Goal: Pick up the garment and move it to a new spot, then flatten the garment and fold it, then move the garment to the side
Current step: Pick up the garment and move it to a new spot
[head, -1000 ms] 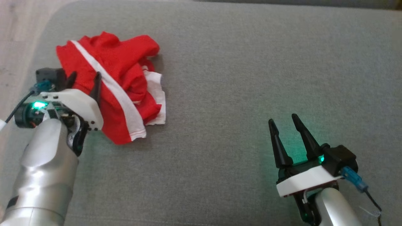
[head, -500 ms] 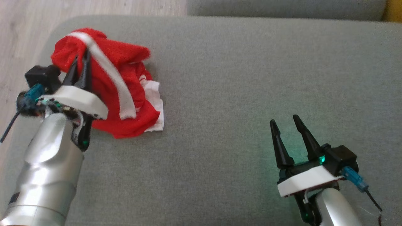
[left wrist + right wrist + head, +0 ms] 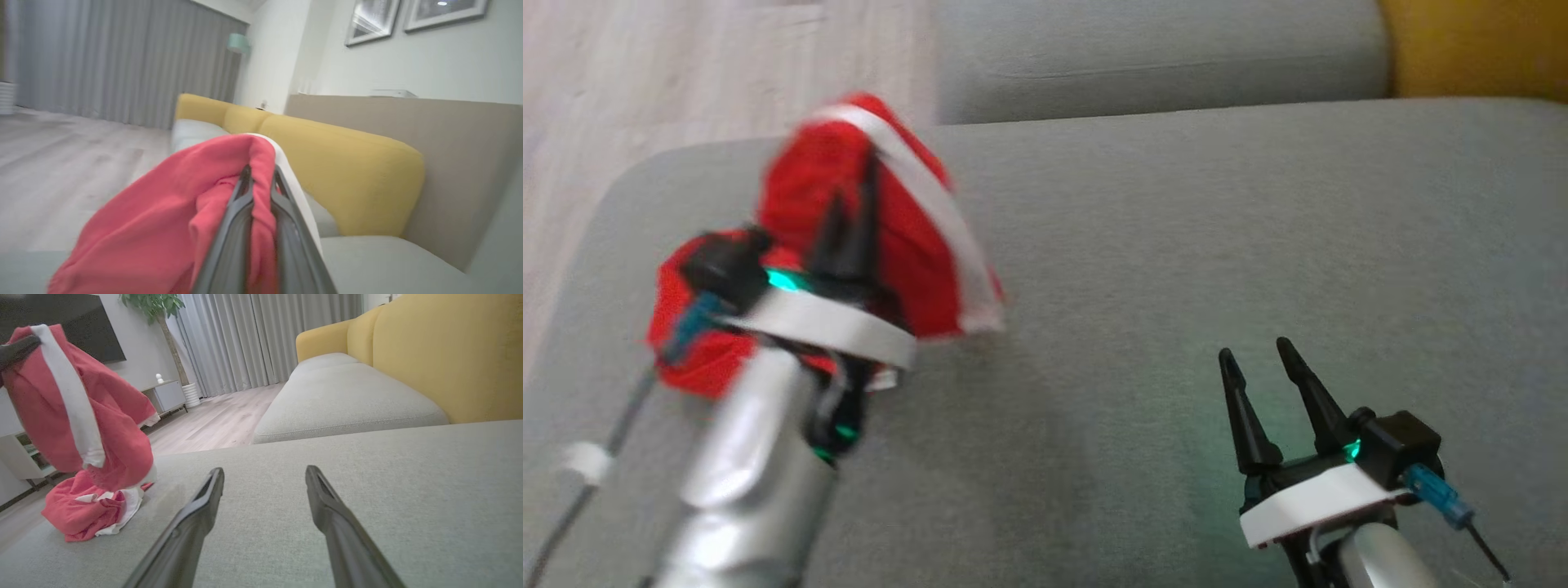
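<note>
Up comes the garment (image 3: 800,188), clamped in my left end effector (image 3: 261,171), lower folds hanging above the sofa cushion (image 3: 1176,245); my right end effector (image 3: 1256,351) stays open, parked low.

You have open cushion (image 3: 1160,245) between the two pincers: nothing lies on it from the right pincer (image 3: 1255,349) across to the garment (image 3: 800,180). That garment is one of your two obstacles. It hangs from the closed left pincer (image 3: 854,184), with a second garment bunched on the cushion at the left end. The right pincer's jaws stand apart with bare fabric ahead. At the far right the yellow backrest (image 3: 1470,49) rises like a wall. Past the left edge the cushion drops to the floor (image 3: 686,73).
</note>
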Controlling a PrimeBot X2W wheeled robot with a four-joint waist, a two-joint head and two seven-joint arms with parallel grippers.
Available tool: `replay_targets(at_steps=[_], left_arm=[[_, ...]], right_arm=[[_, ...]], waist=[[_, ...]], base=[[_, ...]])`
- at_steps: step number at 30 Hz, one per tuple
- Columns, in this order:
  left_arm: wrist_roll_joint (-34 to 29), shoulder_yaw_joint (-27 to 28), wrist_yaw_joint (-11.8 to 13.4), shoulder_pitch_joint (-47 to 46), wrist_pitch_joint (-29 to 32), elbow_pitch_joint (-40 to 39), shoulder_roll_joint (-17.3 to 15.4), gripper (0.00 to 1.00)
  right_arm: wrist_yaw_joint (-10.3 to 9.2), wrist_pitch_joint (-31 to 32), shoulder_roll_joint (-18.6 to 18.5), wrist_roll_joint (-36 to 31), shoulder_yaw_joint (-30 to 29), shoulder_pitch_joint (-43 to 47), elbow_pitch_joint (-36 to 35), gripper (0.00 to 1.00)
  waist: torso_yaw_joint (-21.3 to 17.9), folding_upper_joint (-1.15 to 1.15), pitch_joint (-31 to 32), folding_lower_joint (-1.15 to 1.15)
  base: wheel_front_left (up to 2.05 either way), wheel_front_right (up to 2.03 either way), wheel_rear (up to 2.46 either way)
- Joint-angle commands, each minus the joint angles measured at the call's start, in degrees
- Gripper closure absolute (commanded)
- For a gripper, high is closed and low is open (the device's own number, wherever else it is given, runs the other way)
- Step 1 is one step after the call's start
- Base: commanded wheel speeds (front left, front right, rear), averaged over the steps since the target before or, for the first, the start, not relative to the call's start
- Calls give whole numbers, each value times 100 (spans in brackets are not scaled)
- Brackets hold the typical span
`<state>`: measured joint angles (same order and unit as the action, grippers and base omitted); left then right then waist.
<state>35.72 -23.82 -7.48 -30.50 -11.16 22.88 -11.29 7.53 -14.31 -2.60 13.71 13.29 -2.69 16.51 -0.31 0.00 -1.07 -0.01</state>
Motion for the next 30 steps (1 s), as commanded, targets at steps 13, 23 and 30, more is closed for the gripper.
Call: replay_targets(at_steps=[13,23,30], left_arm=[[12,-727,321,-675,-108,-240,811,100],[691,-1395,769,-1806,-369,145,839,78],[497,-2222,849,-1758,-380,1441,840,0]], right_arm=[[-4,-69,-28,277,295,-450,-382,0],[-4,-69,-28,468,448,-567,-503,0],[-4,-69,-28,523,298,-600,-574,0]], waist=[[-1919,0,-659,1],[-2511,0,-984,1],[-2479,0,-1144,1]], base=[[0,0,0],[0,0,0],[0,0,0]])
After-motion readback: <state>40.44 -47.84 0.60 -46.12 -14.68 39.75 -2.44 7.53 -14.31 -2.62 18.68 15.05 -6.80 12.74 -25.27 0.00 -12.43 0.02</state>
